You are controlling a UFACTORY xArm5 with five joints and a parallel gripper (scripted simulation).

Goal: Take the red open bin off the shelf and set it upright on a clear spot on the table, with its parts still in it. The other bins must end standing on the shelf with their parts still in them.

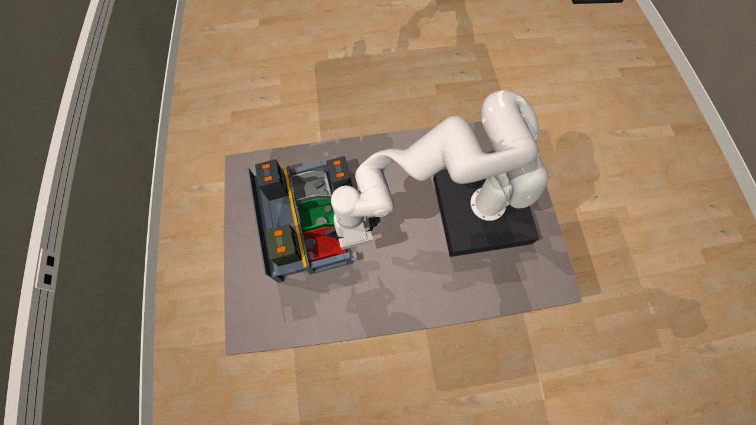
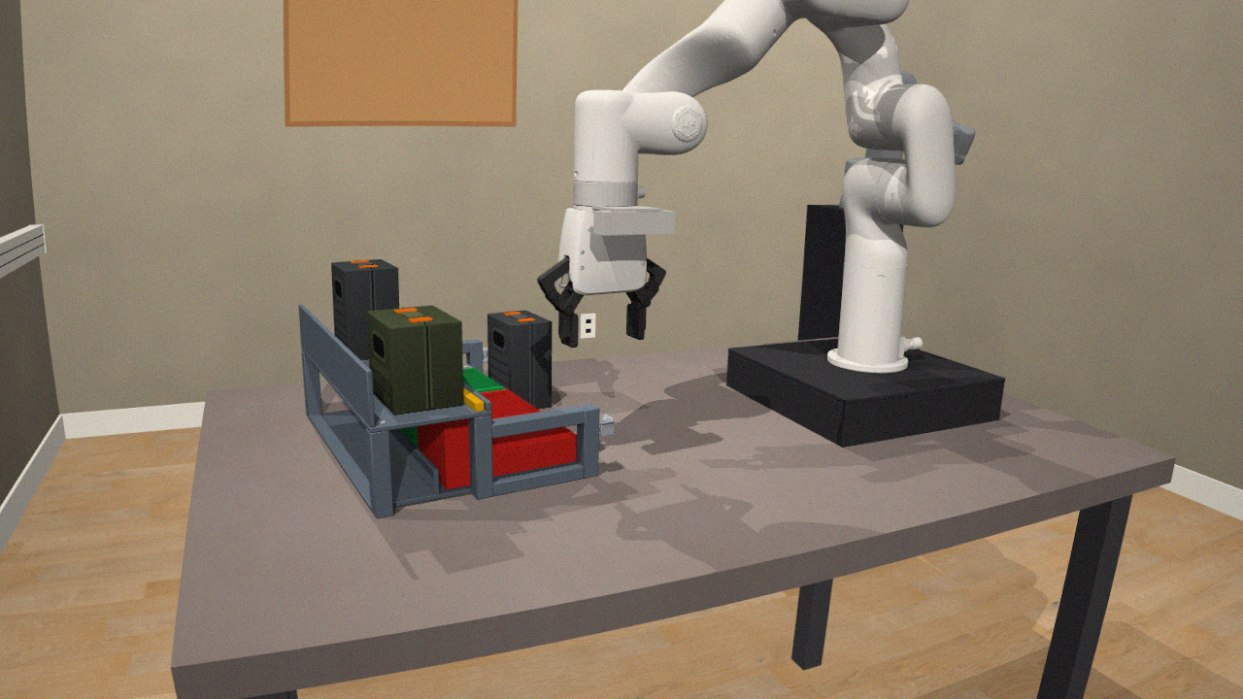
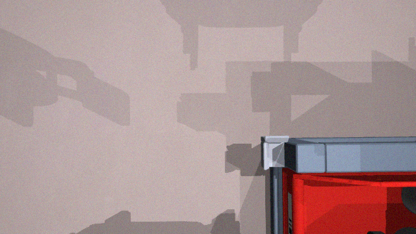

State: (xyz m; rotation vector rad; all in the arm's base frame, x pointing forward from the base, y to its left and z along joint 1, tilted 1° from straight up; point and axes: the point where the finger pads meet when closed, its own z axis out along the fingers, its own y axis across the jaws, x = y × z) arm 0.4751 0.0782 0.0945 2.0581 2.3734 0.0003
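The red open bin (image 1: pixel 323 245) (image 2: pixel 531 449) (image 3: pixel 341 208) stands in the low front row of the grey-blue shelf (image 1: pixel 272 213) (image 2: pixel 334 375) (image 3: pixel 357 155), at the near end. Dark parts (image 3: pixel 410 195) lie in it. A green open bin (image 1: pixel 315 211) (image 2: pixel 479 380) stands beside it, and a grey open bin (image 1: pixel 308 182) beyond that. My gripper (image 2: pixel 602 330) is open and empty. It hangs well above the table, just off the shelf's front rail by the red bin. In the top view my wrist covers it and part of the red bin.
Closed boxes stand on the shelf: a black one (image 2: pixel 363 295) (image 2: pixel 519 356) and an olive one (image 2: pixel 413 356) (image 1: pixel 282 245); another black one stands on the table against its front. The arm's black base (image 1: pixel 491 232) (image 2: pixel 869 395) sits at the table's (image 2: pixel 782 521) back right.
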